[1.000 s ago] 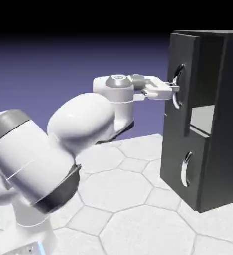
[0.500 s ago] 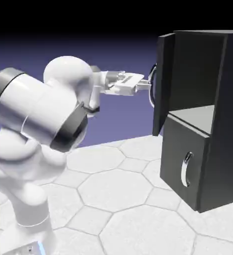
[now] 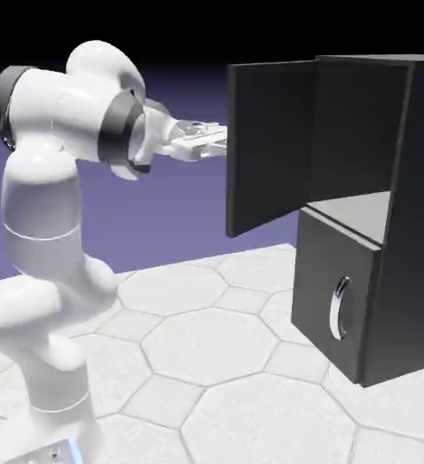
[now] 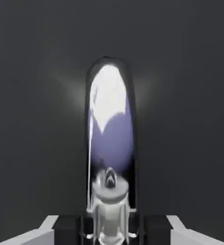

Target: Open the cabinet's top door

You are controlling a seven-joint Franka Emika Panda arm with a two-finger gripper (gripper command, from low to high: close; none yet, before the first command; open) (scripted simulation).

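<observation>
At the cabinet (image 3: pixel 379 217) on the exterior view's right, the top door (image 3: pixel 270 145) stands swung wide, its panel turned out toward the arm (image 3: pixel 62 181), inner face toward the camera. Upper compartment is exposed: dark walls, a grey shelf floor catching light. Lower door (image 3: pixel 329 294) is flush and shut, its small curved silver handle (image 3: pixel 340 308) on the front.

Arm rises from the lower left, elbow high, hand reaching level to the right. Gripper (image 3: pixel 217 143) meets the top door's outer face at the free edge; the panel hides the fingertips in this view.

Hand view: top door fills the frame, dark grey. Its handle (image 4: pixel 110 143) runs upright through the middle, long, curved, silver, mirroring a bright patch and violet backdrop. Gripper (image 4: pixel 110 229) sits at the bottom edge with the handle's middle between the 2 fingers (image 4: pixel 66 228). Jaws are partly closed, clamped on the handle, 1 finger each side.

Floor is pale hexagon tiling (image 3: pixel 216 353); backdrop goes from blue-violet to black at the top.
</observation>
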